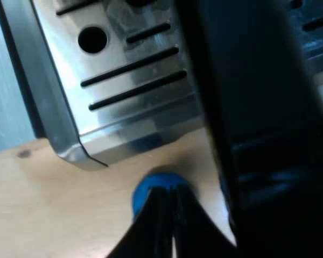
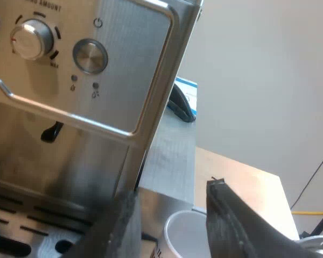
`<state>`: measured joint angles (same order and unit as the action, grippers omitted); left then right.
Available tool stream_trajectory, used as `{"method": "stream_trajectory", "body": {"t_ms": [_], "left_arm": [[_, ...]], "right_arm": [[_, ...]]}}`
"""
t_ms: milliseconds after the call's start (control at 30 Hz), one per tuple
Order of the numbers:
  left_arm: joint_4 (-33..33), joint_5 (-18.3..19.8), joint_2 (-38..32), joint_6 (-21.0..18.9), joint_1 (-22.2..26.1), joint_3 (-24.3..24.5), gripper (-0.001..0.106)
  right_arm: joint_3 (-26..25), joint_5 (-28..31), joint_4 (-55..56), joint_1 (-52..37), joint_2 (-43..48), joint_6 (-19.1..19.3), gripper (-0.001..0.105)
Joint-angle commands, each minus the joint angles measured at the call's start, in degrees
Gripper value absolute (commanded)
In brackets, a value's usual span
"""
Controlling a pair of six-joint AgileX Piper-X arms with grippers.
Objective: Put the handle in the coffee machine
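Up close, "AMOUNT" reads above the espresso machine point(image 2: 124, 64) dial point(image 2: 31, 38); right gripper point(image 2: 172, 200) spread over a half-hidden mug point(image 2: 184, 235), left gripper point(image 1: 171, 192) pressed together at a blue tamper point(image 1: 146, 187).

Workroom or lab rather than a home kitchen, by the look of it: a brushed-steel espresso machine point(image 2: 97, 80) with dials and indicator lights stands on a pale wooden tabletop point(image 1: 43, 204) set against a plain off-white wall point(image 2: 258, 80). A white mug point(image 2: 185, 236) sits by its base, and a yellow cable point(image 2: 312, 213) runs past the tabletop's edge.
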<state>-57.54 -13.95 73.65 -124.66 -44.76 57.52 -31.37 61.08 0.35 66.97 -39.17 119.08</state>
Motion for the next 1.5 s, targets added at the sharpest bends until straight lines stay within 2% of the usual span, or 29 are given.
{"method": "stream_trajectory", "body": {"t_ms": [33,100,333,400,467,600,633,733,767,867,933,1100,1200,1267,1333,1367,1400,1500], "left_arm": [[6.89,5.84,-0.7,4.15,-1.36,1.3,0.0],[6.02,5.84,-1.98,5.63,-0.15,1.3,0.0],[0.19,5.97,-6.72,14.14,5.44,1.3,0.0],[-0.85,5.97,-8.3,14.98,6.25,1.3,0.0],[-1.67,5.8,-10.55,15.7,6.99,1.3,0.0],[-2.01,5.37,-12.77,16.98,6.98,1.3,0.0],[-2.65,5.37,-14.6,18.31,6.98,1.3,0.0],[-3.71,5.55,-17.77,20.24,6.98,1.3,0.0],[-4.15,5.55,-19.03,20.75,6.98,1.3,0.0],[-5.14,5.55,-21.36,20.79,6.98,1.3,0.0],[-5.51,5.55,-23.69,20.79,6.98,1.3,0.0],[-5.49,5.55,-28.4,20.79,6.98,1.3,0.002],[-5.61,5.55,-30.96,20.79,6.98,1.3,0.015],[-5.62,5.55,-32.3,20.62,6.98,1.3,0.032],[-5.62,5.55,-33.79,20.53,6.98,1.3,0.055],[-5.62,5.55,-34.12,20.53,6.98,1.3,0.061],[-5.62,5.68,-34.71,20.53,6.98,1.3,0.073],[-5.62,6.43,-35.77,21.36,6.98,1.38,0.091]], "right_arm": [[-1.14,-2.06,2.32,-0.02,0.49,0.62,0.033],[-1.56,-4.91,4.51,-0.02,0.49,0.06,0.033],[-4.15,-19.11,15.2,-0.02,0.32,-12.06,0.034],[-4.16,-21.87,16.42,-0.02,0.32,-14.63,0.036],[-4.33,-24.59,17.14,-0.02,0.32,-17.37,0.044],[-4.46,-27.79,17.26,-0.02,0.32,-18.85,0.059],[-4.57,-28.74,17.65,-0.02,0.32,-18.91,0.064],[-5.68,-31.58,20.22,-0.02,0.32,-20.36,0.071],[-6.52,-32.56,21.69,-0.02,0.32,-22.04,0.072],[-7.71,-33.66,23.4,-0.02,0.32,-23.39,0.071],[-9.72,-36.42,25.7,-0.02,0.32,-24.26,0.071],[-13.79,-39.95,30.4,-0.02,-0.05,-24.26,0.071],[-16.99,-41.4,33.15,-0.02,-0.8,-24.53,0.071],[-18.46,-42.59,33.43,-0.02,-1.26,-24.63,0.071],[-21.03,-47.0,33.28,-0.02,-1.79,-24.61,0.071],[-21.2,-47.2,33.28,-0.02,-1.83,-24.61,0.071],[-22.58,-47.8,33.28,-0.02,-2.28,-24.39,0.071],[-24.07,-47.79,33.41,-0.02,-3.14,-24.41,0.071]]}}
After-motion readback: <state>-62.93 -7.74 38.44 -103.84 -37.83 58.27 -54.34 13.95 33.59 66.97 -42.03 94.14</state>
